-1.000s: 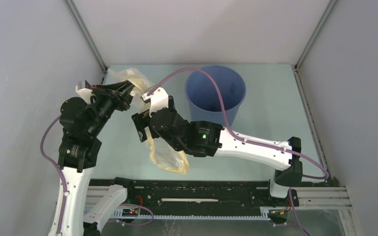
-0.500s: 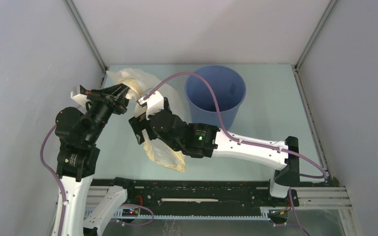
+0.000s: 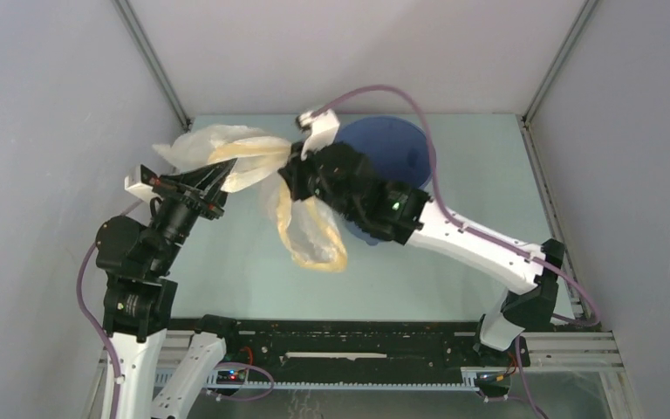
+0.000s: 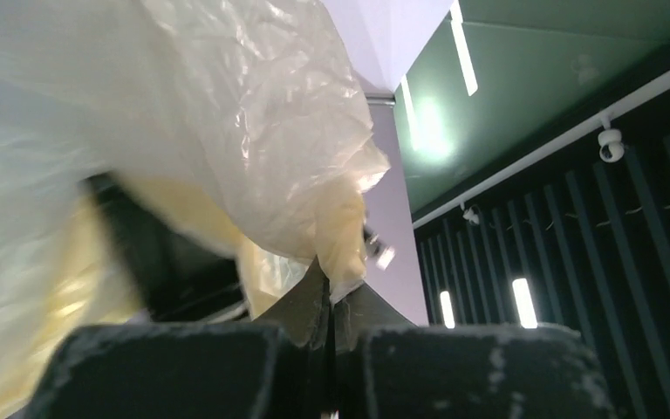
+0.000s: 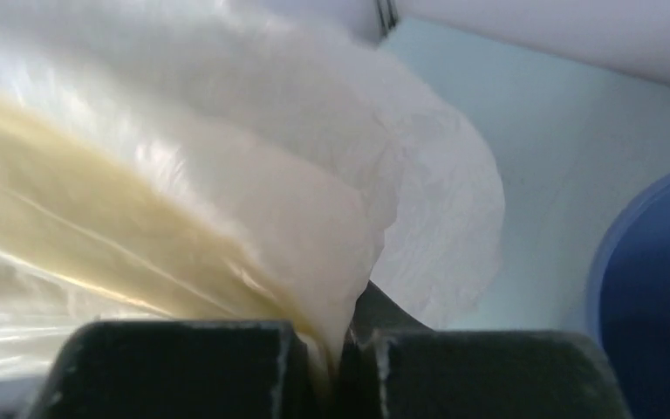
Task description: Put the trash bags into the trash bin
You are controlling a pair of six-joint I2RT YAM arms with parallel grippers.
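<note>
Around: pale green bench (image 3: 488, 201), grey walls (image 3: 44, 131) on L, R + far sides; black rail (image 3: 358, 336) along the near edge w/ both arm bases on it.
In the way: right arm (image 3: 462, 236) lies across the near-L part of the trash bin (image 3: 406, 144) and hides much of its mouth. A purple cable (image 3: 401, 94) arcs above the bin's far rim.
Bin: upright at the far edge, a bit R of centre; only the far + R part of its blue inside shows.
Bag: trash bag (image 3: 227, 148) is up off the bench, stretched betw. both grippers over the far-L quarter, just L of the bin, not in it. Pale crumpled part bunches toward the far-L corner. A yellow-banded loop hangs below the R wrist toward bench centre; can't tell if it touches the bench.
L arm: left arm (image 3: 135, 253) rises from the near-L corner and leans far-R. Left gripper (image 3: 218, 179) is tilted up, tips at the bag's pale bunch.
L fingers: fingers (image 4: 183, 367) pressed tog., a bag fold pinched at the tips.
R arm: runs from the near-R corner diagonally to far-L. Right gripper (image 3: 292, 166) is just L of the bin rim.
R fingers: fingers (image 5: 183, 367) closed tight on the bag edge. In the wrist view the bag fills most of the frame, bin rim at the R edge.
</note>
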